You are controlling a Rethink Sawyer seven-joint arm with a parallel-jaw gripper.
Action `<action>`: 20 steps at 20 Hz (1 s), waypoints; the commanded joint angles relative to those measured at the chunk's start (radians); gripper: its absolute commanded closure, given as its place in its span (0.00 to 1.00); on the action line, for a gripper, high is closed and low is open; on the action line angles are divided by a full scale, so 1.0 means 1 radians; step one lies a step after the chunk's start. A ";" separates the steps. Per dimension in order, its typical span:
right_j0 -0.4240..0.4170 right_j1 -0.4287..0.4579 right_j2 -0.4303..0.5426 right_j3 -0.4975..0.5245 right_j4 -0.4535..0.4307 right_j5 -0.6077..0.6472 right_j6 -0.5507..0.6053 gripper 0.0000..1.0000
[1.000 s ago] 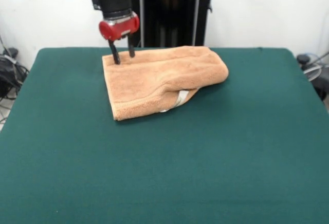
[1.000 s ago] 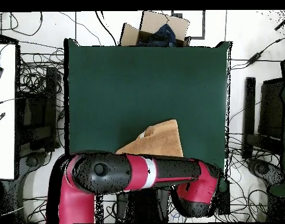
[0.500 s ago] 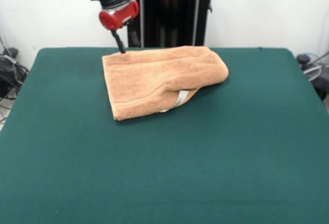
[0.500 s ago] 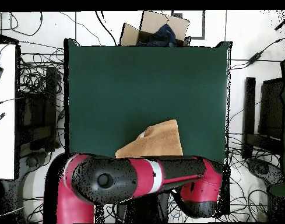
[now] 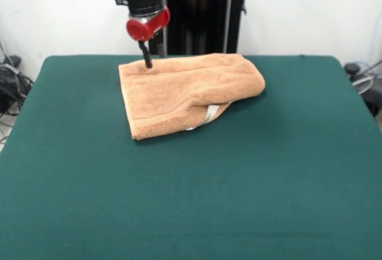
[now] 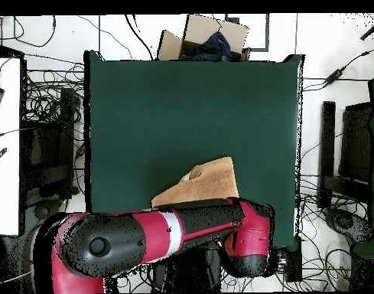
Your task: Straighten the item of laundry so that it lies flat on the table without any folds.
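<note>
The item of laundry (image 5: pixel 185 90), a peach-orange towel, lies folded over itself at the far middle of the green table (image 5: pixel 191 200). Its right end is a rounded fold, and a white tag (image 5: pixel 209 115) pokes out from under the near edge. My gripper (image 5: pixel 153 57) hangs over the towel's far left corner, open. One dark tip (image 5: pixel 147 63) is just at the cloth and nothing is held. In the overhead view the towel (image 6: pixel 209 182) shows above the red arm (image 6: pixel 174 233), which hides the gripper and the towel's lower edge.
Bare green felt (image 6: pixel 190 107) spreads wide on every side of the towel except the robot's side. A cardboard box (image 6: pixel 205 38) sits past the table's far edge in the overhead view. Cables and equipment (image 6: pixel 48 153) crowd the floor around the table.
The gripper rose off the towel's far left corner, turned, shifted a little right and ended slightly higher than before. The towel has not moved.
</note>
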 commanded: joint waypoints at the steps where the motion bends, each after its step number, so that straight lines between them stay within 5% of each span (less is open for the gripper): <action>1: -0.017 -0.016 0.177 -0.022 0.162 0.130 -0.127 0.00; 10: -0.126 0.063 0.169 -0.029 0.334 0.042 -0.446 0.00; 20: -0.237 0.177 0.174 -0.115 0.349 0.015 -0.699 0.00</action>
